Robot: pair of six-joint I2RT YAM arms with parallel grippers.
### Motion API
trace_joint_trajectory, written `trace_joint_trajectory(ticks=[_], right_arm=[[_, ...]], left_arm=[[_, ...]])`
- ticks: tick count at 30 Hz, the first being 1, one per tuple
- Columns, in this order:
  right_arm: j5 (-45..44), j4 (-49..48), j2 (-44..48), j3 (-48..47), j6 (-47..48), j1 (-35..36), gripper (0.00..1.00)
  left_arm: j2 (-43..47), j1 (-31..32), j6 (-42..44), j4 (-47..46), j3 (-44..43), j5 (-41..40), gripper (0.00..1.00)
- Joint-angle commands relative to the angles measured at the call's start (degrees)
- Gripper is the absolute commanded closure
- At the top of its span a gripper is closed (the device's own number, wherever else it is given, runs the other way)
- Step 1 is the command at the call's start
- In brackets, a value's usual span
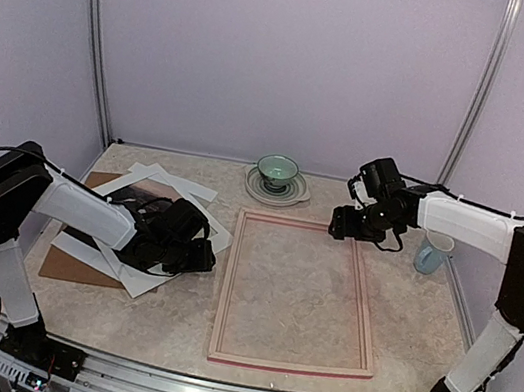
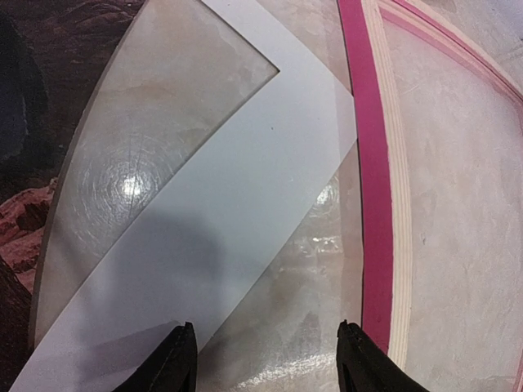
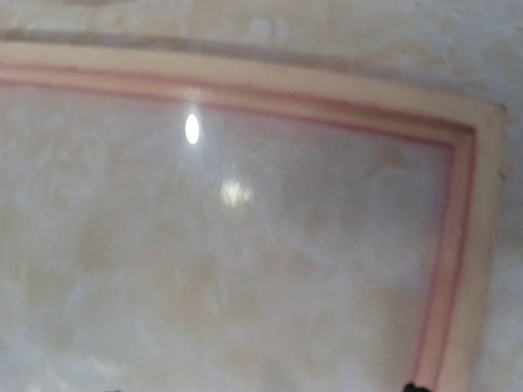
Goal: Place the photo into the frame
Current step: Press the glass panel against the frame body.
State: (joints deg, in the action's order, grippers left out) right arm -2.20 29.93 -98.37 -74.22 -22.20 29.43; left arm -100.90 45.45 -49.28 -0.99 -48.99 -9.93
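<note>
Light: soft and even, coming from overhead; the lilac walls (image 1: 286, 58) look pale and washed out, brightest toward the middle.
Shadows: faint, short and soft-edged on the table (image 1: 296, 293); in the left wrist view a broad grey one lies across the white mat (image 2: 245, 204).
Glare: a round bright patch in the mat's opening, left wrist; a small oval hotspot with a duller smear beside it inside the frame (image 3: 245, 73), right wrist.
Focus: top view fairly sharp; left wrist crisp; right wrist blurred, rim edges smeared.
Distortion: the left wrist view bends the frame's straight rail into a curve.
</note>
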Motion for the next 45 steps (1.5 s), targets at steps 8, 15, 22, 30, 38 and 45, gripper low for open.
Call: trace_joint_trajectory(ticks=[8,15,22,30,38,45], right_arm=[[-3.21,-2.68,-8.95,-3.73,-1.88,-0.59,0.19],[-4.72,-7.82,-0.34,6.50,-1.01,-0.59,0.01],[0.09,-14.99,8.79,17.49,-1.07,-0.60,0.01],[10.72,-22.32,12.82,21.90,-2.14,-0.52,0.01],[15.28,-25.26,10.39,21.23,-2.28,1.14,0.01],[16.60,-26.93,9.56,21.55,-1.86,1.51,0.01]], left_arm=[[1.09,1.11,0.54,2.42,0.89,-0.26,0.38],[3.34,1.13,2.66,5.03,-0.89,-4.09,0.09],[4.48,1.21,6.31,10.95,-5.84,-9.16,0.01],[6.85,0.58,9.04,16.69,-7.56,-13.50,0.01],[2.26,-0.98,21.38,23.85,-17.25,-12.87,0.01],[-2.65,-2.87,36.18,29.79,-26.52,-3.72,0.01]])
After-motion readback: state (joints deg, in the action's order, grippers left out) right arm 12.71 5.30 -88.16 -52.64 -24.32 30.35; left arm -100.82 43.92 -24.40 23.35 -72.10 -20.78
